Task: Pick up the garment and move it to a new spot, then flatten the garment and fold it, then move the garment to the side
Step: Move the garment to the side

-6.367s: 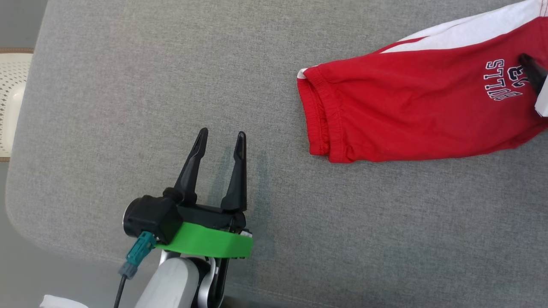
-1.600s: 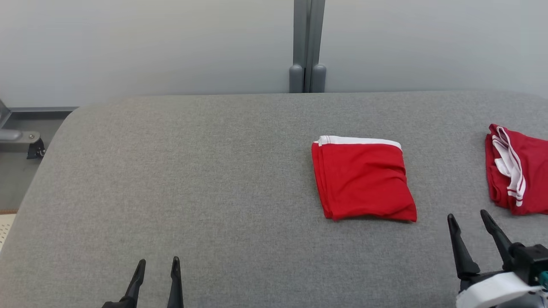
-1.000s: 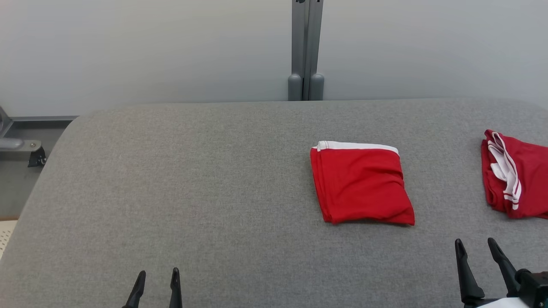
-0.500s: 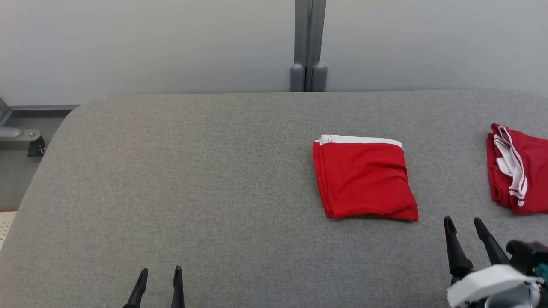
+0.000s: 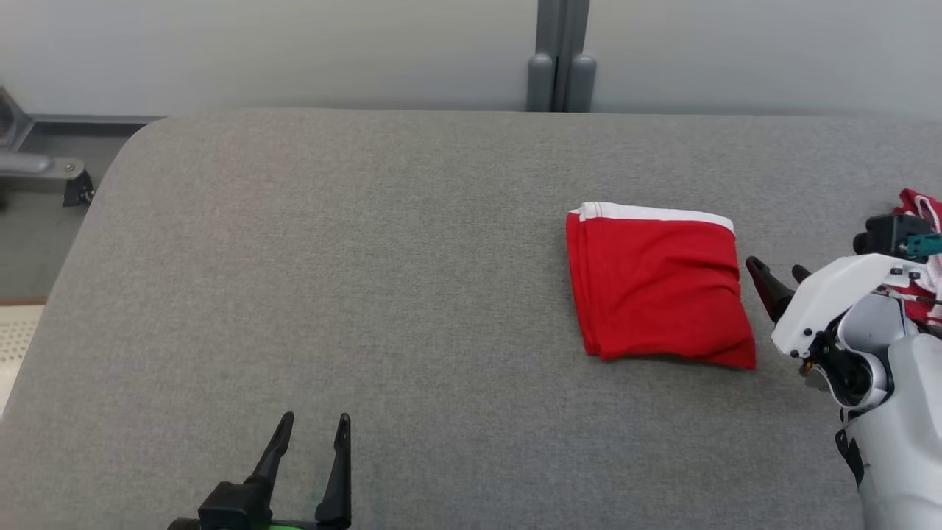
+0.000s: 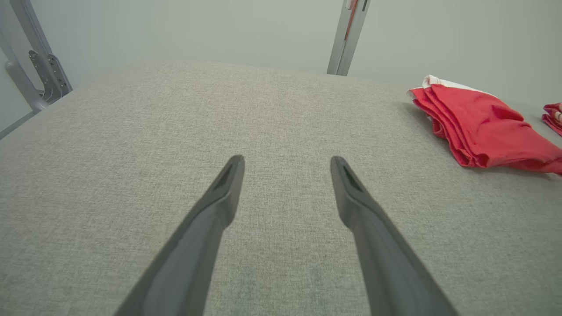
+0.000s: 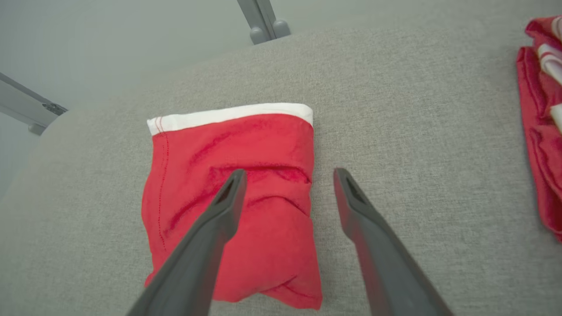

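The garment point(image 5: 659, 283) is red with a white band along its far edge and lies folded into a small square on the grey table point(image 5: 368, 258). My right gripper point(image 5: 776, 269) hovers open just off the garment's right edge. In the right wrist view the right gripper point(image 7: 288, 173) straddles that edge of the garment point(image 7: 228, 193), one finger over the cloth and one over bare table. My left gripper point(image 5: 315, 417) stands open near the front edge, far left of the garment, with nothing between its fingers. The left wrist view shows the left gripper point(image 6: 286, 159) and the garment point(image 6: 478, 125) at upper right.
A second red-and-white cloth point(image 7: 542, 131) lies bunched at the table's right end, mostly behind my right arm in the head view. A grey post point(image 5: 559, 55) stands against the wall behind. A metal bracket point(image 5: 44, 173) sits past the table's rounded left corner.
The head camera has shifted. My right gripper has gone forward from the front edge to the garment's right side. The garment lies as before, and both grippers stay open.
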Controlling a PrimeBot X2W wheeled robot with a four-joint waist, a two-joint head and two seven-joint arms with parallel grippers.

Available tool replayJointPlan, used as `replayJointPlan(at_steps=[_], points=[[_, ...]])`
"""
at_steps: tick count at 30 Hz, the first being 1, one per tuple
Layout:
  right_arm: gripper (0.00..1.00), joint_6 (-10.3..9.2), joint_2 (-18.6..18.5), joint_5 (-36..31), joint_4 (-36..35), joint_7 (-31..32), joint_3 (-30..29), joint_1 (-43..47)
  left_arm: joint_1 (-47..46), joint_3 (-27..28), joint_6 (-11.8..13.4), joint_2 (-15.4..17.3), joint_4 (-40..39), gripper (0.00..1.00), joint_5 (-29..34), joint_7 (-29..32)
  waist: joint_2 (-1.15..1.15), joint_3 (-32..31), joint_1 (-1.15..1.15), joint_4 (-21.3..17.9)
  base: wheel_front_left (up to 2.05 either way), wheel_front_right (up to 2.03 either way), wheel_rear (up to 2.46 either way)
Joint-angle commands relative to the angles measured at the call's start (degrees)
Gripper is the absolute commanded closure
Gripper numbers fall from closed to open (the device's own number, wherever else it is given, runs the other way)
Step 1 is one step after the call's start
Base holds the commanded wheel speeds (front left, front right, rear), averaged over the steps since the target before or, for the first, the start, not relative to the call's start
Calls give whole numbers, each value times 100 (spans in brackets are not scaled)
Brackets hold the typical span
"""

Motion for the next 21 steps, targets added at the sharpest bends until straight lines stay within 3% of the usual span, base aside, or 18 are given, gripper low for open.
replayJointPlan(at_steps=[1,11,13,14,15,21], points=[[0,0,68,-117,231,56,-101,-119,-105,-40,-18,16,30,0,-56,-15,0,202,0,312,0,0,0],[0,0,231,-848,1799,-47,-886,-784,-269,-238,59,15,45,0,-224,-15,0,452,0,784,0,0,0],[63,0,249,-800,1976,-111,-998,-836,-254,-236,79,15,35,0,-245,-15,0,469,0,788,0,0,0],[74,0,266,-780,2044,-111,-1024,-862,-247,-227,86,15,25,0,-257,-15,0,479,0,775,0,0,0],[100,0,297,-749,2117,-135,-1033,-878,-233,-216,97,15,12,0,-266,-15,0,489,0,744,0,0,0],[100,0,300,-467,2093,-398,-965,-1063,-209,-184,129,15,-52,0,-259,-15,0,478,0,353,0,0,0]])
